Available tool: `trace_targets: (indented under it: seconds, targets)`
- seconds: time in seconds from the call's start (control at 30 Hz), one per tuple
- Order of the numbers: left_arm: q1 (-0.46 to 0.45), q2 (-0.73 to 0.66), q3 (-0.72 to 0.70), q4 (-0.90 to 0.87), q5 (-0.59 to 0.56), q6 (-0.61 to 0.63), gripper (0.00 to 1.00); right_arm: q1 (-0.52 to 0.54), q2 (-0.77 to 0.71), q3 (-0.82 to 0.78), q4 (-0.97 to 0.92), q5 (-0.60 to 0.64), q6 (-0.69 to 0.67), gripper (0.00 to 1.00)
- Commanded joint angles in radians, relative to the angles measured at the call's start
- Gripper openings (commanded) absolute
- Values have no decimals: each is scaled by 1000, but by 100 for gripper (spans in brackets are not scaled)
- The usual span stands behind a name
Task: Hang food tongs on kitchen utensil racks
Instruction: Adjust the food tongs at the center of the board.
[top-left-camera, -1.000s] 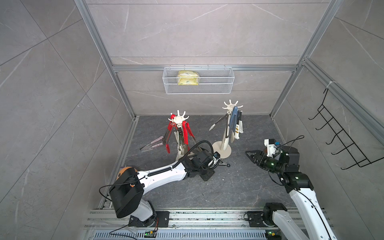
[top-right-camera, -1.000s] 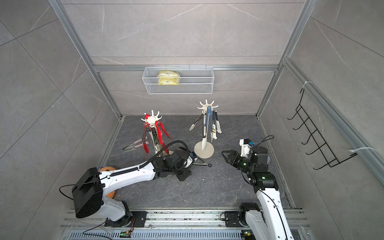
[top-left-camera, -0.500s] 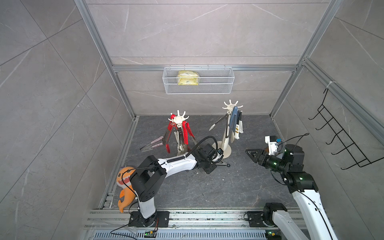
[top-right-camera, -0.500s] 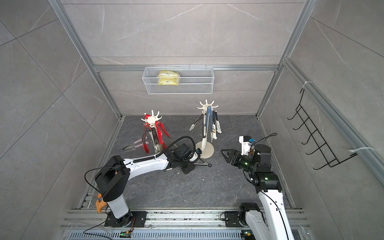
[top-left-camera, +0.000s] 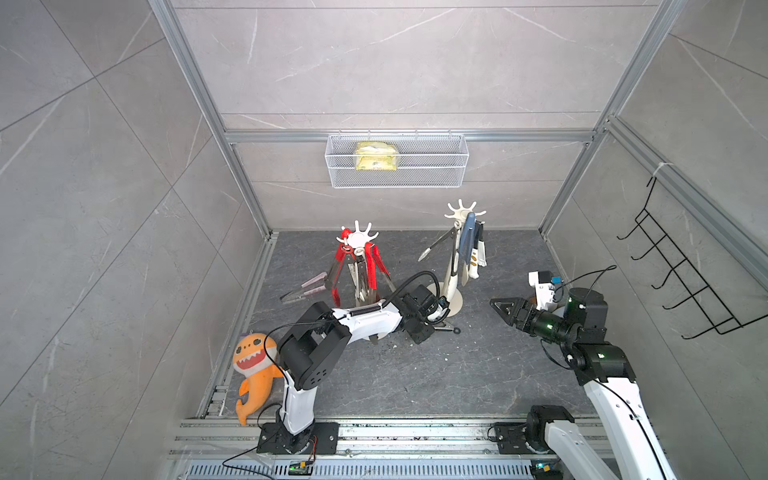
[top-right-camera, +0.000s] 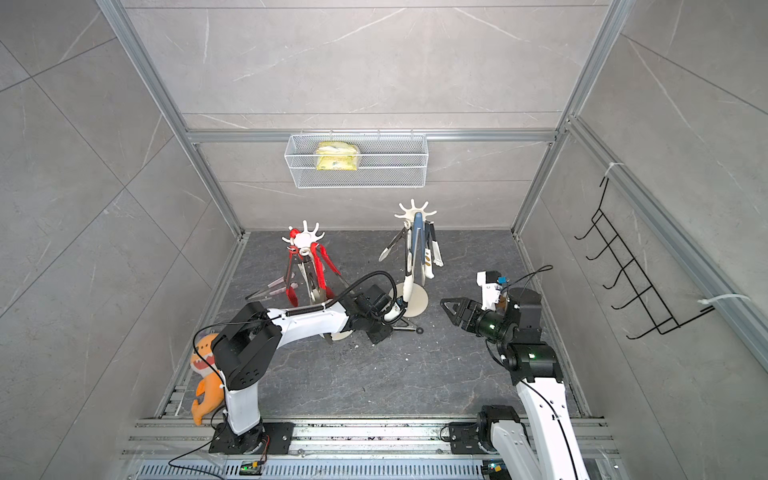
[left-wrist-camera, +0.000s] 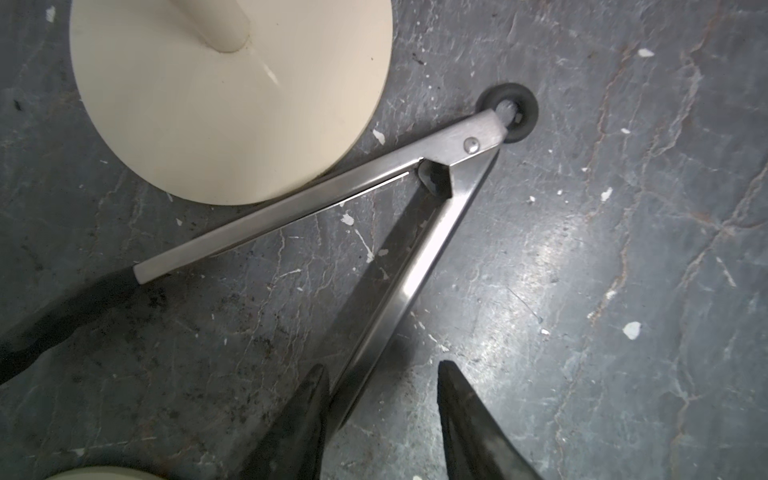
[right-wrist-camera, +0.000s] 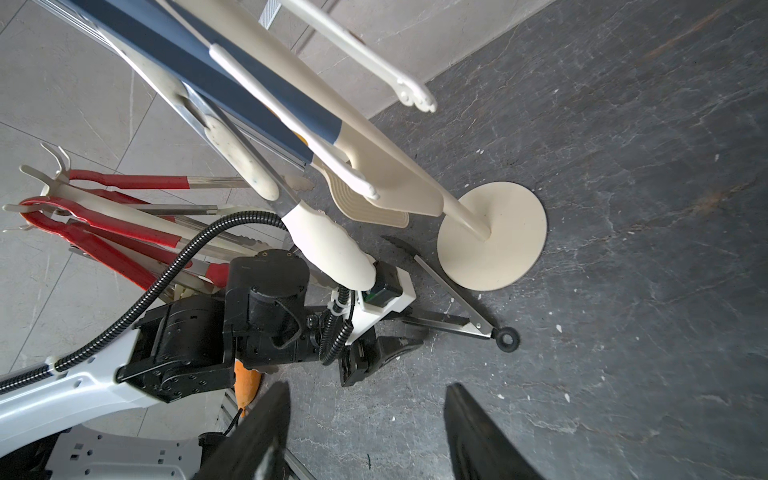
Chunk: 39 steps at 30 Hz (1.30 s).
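Bottom left of a top view, an orange plush toy (top-left-camera: 253, 370) slumps beside the left arm's base. Moving up to mid-frame, the left gripper (left-wrist-camera: 382, 365) is down at the floor (left-wrist-camera: 623, 249), and the wrist view shows it plainly. Its jaws are parted, straddling one steel arm of the black-tipped tongs (left-wrist-camera: 291, 216). One finger (left-wrist-camera: 303, 415) is right against the metal, while the other stands off with a clear gap, so it's not clamped yet. Those tongs lie flat on the dark floor, spread in a V with a black ring at the hinge end. Their other arm runs just beside the round foot of the cream rack (left-wrist-camera: 228, 104).

At centre right of the top view, the right gripper (top-left-camera: 498, 306) hangs above the floor, jaws apart with nothing between them, pointing toward that cream rack. Further back, blue-grey tongs (top-left-camera: 468, 241) dangle from the rack's top among paler ones. To its left, the white rack (top-left-camera: 357, 239) is loaded with red tongs (top-left-camera: 376, 266).

Upper centre on the back wall, a wire basket (top-left-camera: 436, 174) holds a yellow packet (top-left-camera: 376, 156). At the right edge, a black hook rack (top-left-camera: 681, 282) hangs on the side wall.
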Motion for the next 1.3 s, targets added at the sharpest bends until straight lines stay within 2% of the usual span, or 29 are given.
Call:
trace_targets:
  seconds: [0.0, 0.27, 0.43, 0.6, 0.87, 1.1, 1.27]
  targets:
    - [6, 21, 30, -28, 1, 34, 44, 5, 5, 26, 31, -21, 8, 62]
    - [12, 40, 13, -5, -24, 40, 48, 5, 8, 19, 39, -26, 16, 62]
    - [14, 64, 21, -5, -42, 44, 47, 5, 11, 23, 37, -29, 19, 62]
    - [14, 78, 29, -13, -32, 44, 39, 5, 21, 22, 38, -36, 27, 62]
    - [12, 43, 5, -41, 12, -8, 18, 5, 36, 35, 37, -30, 26, 62]
    - [-13, 6, -10, -52, 50, -121, 11, 5, 50, 36, 26, -25, 28, 62]
    - [-59, -12, 6, -56, 72, -276, 7, 5, 59, 46, -17, 13, 19, 62]
